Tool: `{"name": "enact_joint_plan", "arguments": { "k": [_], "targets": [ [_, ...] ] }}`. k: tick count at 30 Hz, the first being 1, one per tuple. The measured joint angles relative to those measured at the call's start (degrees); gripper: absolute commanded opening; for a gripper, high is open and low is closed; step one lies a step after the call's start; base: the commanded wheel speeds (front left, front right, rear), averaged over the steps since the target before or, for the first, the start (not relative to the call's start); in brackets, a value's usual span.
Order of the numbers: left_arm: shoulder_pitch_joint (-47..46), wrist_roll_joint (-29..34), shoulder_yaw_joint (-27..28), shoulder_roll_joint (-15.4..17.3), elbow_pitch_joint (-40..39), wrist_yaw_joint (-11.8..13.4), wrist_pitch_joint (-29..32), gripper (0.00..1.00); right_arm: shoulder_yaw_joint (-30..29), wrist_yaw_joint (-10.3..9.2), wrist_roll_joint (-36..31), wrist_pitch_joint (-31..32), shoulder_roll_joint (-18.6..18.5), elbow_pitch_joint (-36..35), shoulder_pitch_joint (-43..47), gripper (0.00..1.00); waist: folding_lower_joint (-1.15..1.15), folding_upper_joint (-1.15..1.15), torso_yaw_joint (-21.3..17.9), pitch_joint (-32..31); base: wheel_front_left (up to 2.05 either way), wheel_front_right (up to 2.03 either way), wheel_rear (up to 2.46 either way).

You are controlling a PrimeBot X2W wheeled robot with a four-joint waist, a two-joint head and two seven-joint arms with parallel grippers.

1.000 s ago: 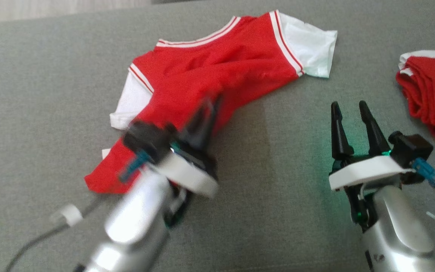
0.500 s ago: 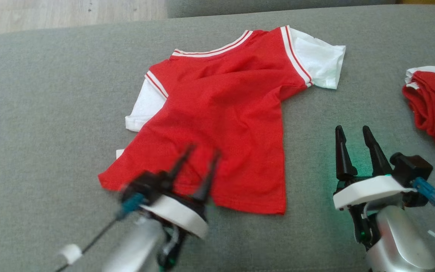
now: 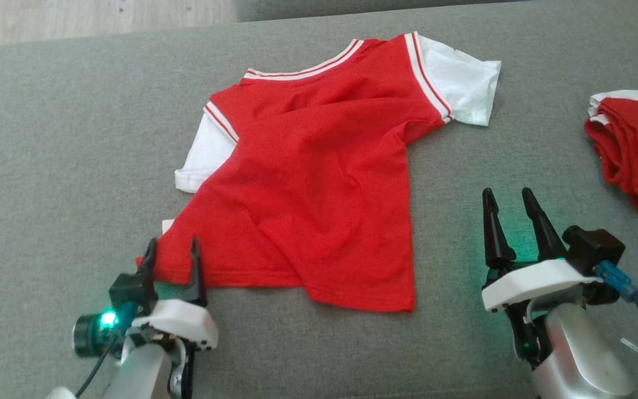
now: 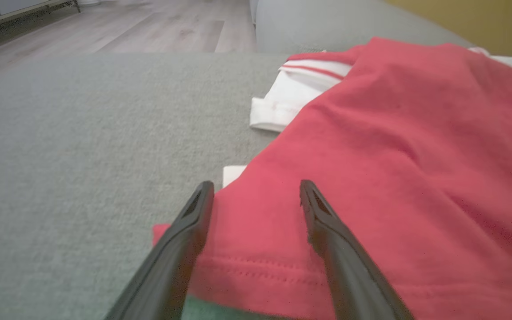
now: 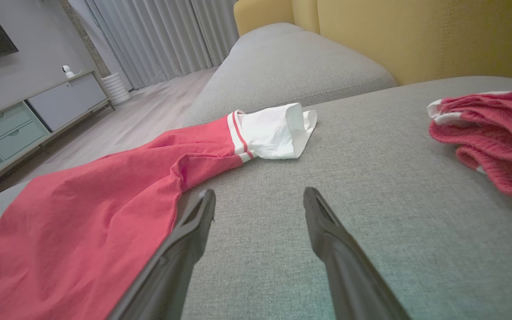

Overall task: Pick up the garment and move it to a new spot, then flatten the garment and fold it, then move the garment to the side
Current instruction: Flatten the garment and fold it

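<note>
Now the left gripper (image 3: 172,243) has released the garment (image 3: 319,183), fingers spread, as on the right gripper (image 3: 506,192).

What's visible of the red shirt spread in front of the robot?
The red shirt is a short-sleeved, knit-looking tee with white sleeves, red-and-white striped trim at collar and shoulders, and a stitched hem. It lies spread but wrinkled and skewed on the grey sofa cushion, collar away from the robot, its body overlapping the sleeve on the robot's left. A small white tab pokes out beside that edge. The left gripper, open, straddles the near hem corner; contact is unclear.
</note>
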Motion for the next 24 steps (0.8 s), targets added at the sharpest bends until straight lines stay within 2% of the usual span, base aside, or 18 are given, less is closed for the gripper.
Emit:
{"name": "enact_joint_plan", "arguments": {
  "k": [3, 7, 8, 9, 10, 12, 17, 22, 23, 24],
  "targets": [
    [-0.13, 1.14, 0.86, -0.07, 3.44, 0.60, -0.01, 1.00, 0.01, 0.00, 0.01, 0.00, 0.00, 0.00, -0.01, 1.00, 0.00, 0.00, -0.22, 0.19, 0.00, 0.00, 0.00],
    [-2.22, 1.47, 0.97, -0.48, 7.91, -0.10, -0.53, 1.00, 0.22, 0.01, 0.24, 0.00, 0.00, 0.02, -0.01, 1.00, 0.00, 0.00, -0.37, 0.34, 0.00, 0.00, 0.00],
    [-3.03, 1.46, 0.98, -0.54, 8.99, -0.69, -0.56, 0.67, 0.26, 0.00, 0.26, 0.00, 0.00, 0.03, -0.01, 1.00, 0.00, 0.00, -0.36, 0.37, 0.00, 0.00, 0.00],
    [-3.75, 1.47, 0.91, -0.56, 9.71, -1.29, -0.60, 0.11, 0.31, 0.00, 0.26, 0.00, 0.00, 0.03, -0.02, 1.00, 0.00, 0.00, -0.32, 0.42, 0.00, 0.00, 0.00],
    [-4.33, 1.47, 0.77, -0.58, 10.28, -1.99, -0.59, 0.00, 0.36, 0.00, 0.26, 0.00, 0.00, 0.03, -0.03, 1.00, 0.00, 0.00, -0.29, 0.45, 0.00, 0.00, 0.00],
    [-5.22, 1.68, 0.66, -0.58, 10.87, -3.21, -0.57, 0.00, 0.37, 0.00, 0.27, 0.00, 0.00, 0.03, -0.03, 1.00, 0.00, 0.00, -0.20, 0.49, 0.00, 0.00, 0.00],
    [-6.70, 4.49, 0.56, 0.68, 9.04, -3.89, 0.00, 0.00, 0.16, 0.00, 0.27, 0.00, 0.00, 0.02, -0.03, 1.00, 0.00, 0.00, 0.27, 0.55, 0.00, 0.00, 0.00],
    [-14.14, 6.57, 1.41, 6.75, 5.67, -3.88, 0.00, 0.00, 0.32, 0.00, 1.37, 0.00, 0.01, -0.05, -0.08, 1.00, 0.00, 0.00, 0.10, 0.94, 0.00, 0.00, 0.00],
    [-14.14, 6.57, 1.41, 6.75, 5.67, -3.88, 0.00, 0.00, 0.32, 0.00, 1.37, 0.00, 0.01, -0.05, -0.08, 1.00, 0.00, 0.00, 0.10, 0.94, 0.00, 0.00, 0.00],
    [-16.07, 7.11, 1.69, 8.15, 5.57, -3.82, 0.00, 0.00, 0.48, 0.00, 1.40, 0.00, 0.01, -0.13, -0.09, 1.00, 0.00, 0.00, -0.06, 1.11, 0.00, 0.00, 0.00]
  ]
}}
